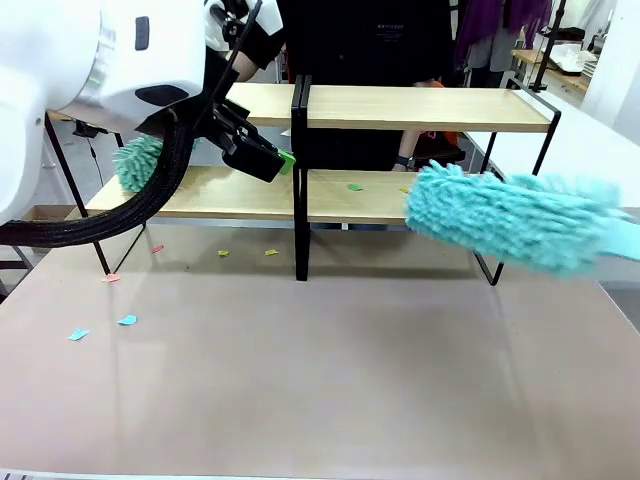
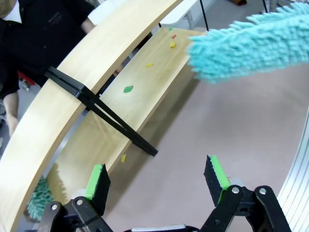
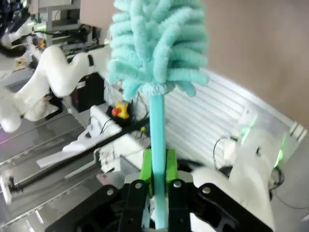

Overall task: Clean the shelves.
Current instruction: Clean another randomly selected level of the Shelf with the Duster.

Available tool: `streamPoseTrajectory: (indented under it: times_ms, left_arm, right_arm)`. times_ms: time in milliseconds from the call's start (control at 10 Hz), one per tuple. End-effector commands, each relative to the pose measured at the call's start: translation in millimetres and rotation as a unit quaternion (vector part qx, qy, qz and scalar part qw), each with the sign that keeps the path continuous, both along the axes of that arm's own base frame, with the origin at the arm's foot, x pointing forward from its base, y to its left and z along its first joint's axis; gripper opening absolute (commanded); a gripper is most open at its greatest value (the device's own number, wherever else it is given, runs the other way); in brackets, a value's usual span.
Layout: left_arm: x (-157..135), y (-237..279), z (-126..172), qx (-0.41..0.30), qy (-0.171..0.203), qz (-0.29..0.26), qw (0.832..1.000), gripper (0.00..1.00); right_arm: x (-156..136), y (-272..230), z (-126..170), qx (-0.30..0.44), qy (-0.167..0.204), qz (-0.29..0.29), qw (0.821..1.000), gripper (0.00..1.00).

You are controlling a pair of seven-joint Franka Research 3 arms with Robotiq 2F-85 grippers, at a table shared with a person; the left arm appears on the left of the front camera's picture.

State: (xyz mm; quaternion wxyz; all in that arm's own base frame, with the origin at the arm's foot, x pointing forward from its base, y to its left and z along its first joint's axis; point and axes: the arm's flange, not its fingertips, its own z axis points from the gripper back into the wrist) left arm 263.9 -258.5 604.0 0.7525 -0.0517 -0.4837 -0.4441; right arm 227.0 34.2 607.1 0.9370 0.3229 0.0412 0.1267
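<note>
From the front, the shelves [image 1: 430,108] stand across the far side of the tabletop [image 1: 330,380]. Paper scraps [image 1: 355,186] lie on their lower right board, and more lie on the tabletop. A teal duster [image 1: 500,225] reaches in from the right, its fluffy head at that board's right end. The left end effector [image 1: 278,160] hovers near the middle of the shelves. The teal fluff [image 1: 138,162] behind its arm may be a second duster, but it is half hidden.

The left wrist view looks along both boards, and that end effector's jaws stand wide apart and empty.

In the right wrist view, the right end effector [image 3: 157,186] is clamped tight on the duster's handle.

To sweep well, I would lay the head flat on the lower board. I would then draw it steadily toward the front edge so the scraps drop off, keeping clear of the shelves' frame.
</note>
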Motion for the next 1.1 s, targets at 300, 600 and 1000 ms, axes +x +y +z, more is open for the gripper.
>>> streamPoseTrajectory:
  times_ms: [300, 600, 1000]
  left_arm:
    - [0, 2, -1, 0.001, 0.002, -0.004, 1.000, 1.00]
    - [0, 2, -1, 0.001, 0.002, -0.004, 1.000, 1.00]
    - [0, 2, -1, 0.001, 0.002, -0.004, 1.000, 1.00]
  right_arm:
    - [35, 58, -11, -0.047, -0.031, -0.008, 0.998, 0.12]
    - [93, 98, -48, -0.038, -0.063, -0.047, 0.996, 0.12]
    - [136, 134, -82, -0.030, -0.125, -0.064, 0.990, 0.12]
